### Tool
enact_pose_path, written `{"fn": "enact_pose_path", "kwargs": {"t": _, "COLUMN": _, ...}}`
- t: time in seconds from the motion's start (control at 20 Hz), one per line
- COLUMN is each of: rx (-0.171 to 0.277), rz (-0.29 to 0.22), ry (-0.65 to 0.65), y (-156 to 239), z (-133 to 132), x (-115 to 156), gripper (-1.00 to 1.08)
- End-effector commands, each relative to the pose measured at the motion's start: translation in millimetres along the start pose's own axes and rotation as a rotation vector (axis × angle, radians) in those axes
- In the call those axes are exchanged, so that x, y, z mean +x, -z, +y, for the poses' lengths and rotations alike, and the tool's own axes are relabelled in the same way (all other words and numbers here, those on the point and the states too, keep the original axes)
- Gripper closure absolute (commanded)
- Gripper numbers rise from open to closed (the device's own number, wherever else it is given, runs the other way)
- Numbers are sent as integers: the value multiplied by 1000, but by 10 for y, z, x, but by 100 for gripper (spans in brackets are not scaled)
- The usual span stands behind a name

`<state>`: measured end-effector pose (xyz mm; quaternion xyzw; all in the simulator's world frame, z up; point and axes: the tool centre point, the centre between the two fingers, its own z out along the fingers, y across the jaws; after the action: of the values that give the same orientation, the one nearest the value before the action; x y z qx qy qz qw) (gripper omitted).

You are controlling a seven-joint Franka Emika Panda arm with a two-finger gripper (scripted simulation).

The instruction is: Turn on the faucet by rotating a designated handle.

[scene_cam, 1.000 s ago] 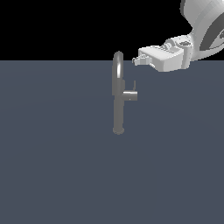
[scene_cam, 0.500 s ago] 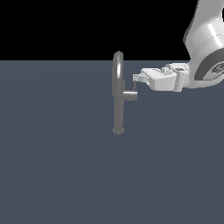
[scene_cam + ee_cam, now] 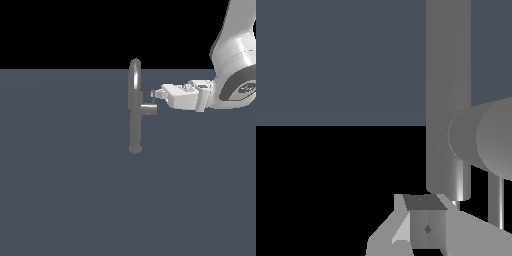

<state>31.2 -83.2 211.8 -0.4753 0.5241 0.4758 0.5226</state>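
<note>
The faucet (image 3: pixel 134 120) is a slim grey column on a small round base, with an arched spout on top; in the wrist view its column (image 3: pixel 448 75) shows close up as an upright band right of centre. The handle (image 3: pixel 148 109) is a short horizontal stub on the column's side toward the exterior view's right, also seen large in the wrist view (image 3: pixel 481 140). A thin lever pin (image 3: pixel 495 205) sticks out from it. My gripper (image 3: pixel 154 93) hovers just above the handle's end, right beside the pin. Its fingers (image 3: pixel 426 227) look pressed together with nothing between them.
The faucet stands on a flat dark grey-blue floor (image 3: pixel 65 190) that spreads in all directions. My white arm (image 3: pixel 235 75) comes in from the exterior view's upper right. No other objects show.
My gripper has come almost straight down, from level with the spout's top to just above the handle beside the pin. The faucet and handle look unchanged.
</note>
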Motion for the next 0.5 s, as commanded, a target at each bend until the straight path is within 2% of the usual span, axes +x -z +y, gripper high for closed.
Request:
{"fn": "enact_pose_path", "kwargs": {"t": 0.0, "rx": 0, "rz": 0, "ry": 0, "y": 1, "z": 0, "x": 0, "gripper": 108}}
{"fn": "enact_pose_path", "kwargs": {"t": 0.45, "rx": 0, "rz": -1, "ry": 0, "y": -5, "z": 211, "x": -116, "gripper": 108}}
